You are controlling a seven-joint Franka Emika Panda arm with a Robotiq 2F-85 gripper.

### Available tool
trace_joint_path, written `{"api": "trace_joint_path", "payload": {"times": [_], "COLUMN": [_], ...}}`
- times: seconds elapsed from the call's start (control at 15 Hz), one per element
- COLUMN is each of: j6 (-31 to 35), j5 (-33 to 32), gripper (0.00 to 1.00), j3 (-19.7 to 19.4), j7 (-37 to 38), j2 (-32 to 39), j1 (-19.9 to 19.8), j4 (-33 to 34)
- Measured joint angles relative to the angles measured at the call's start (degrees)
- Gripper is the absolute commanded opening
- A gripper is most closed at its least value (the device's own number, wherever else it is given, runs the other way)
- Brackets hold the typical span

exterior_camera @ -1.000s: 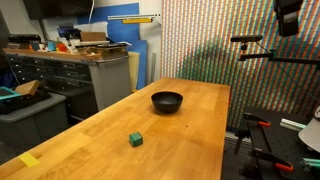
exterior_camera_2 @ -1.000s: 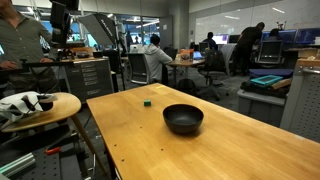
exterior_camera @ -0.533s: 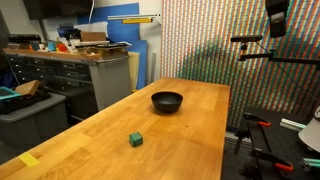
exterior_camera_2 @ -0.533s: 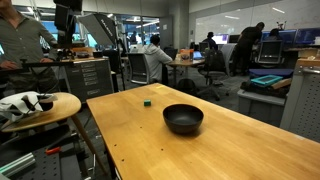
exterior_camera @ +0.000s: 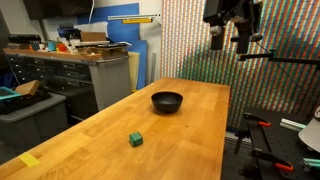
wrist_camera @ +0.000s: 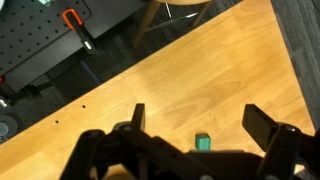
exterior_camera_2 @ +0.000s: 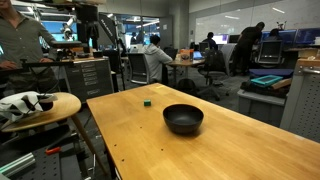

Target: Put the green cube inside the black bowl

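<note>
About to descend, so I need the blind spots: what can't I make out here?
- Bowl: outside the wrist view's frame.
- Bowl's inside: too dark in both exterior views.
- Gripper: blurred in an exterior view; the wrist view and exterior view 1 show its jaws apart.
- Cube: too small in an exterior view to read its orientation.

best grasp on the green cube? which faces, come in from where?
Pinch two opposite side faces of the green cube, coming straight down from above. It sits flat on the table, small and plain-faced, with the black bowl well apart from it. The gripper is open, and its gap looks wide enough to straddle the cube.
</note>
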Motion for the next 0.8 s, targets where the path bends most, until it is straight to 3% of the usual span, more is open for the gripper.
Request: {"api": "trace_joint_path", "payload": {"times": [0.4,0.8], "j6": [18.0,23.2], "j5": [-7.5,-24.6], "gripper": [1.0,1.0], "j3": [3.2,2.9], "j7": [10.3,15.8], "j2": [8.8,18.1], "j1": [0.0,-0.4], "j4": [0.0,2.2]}}
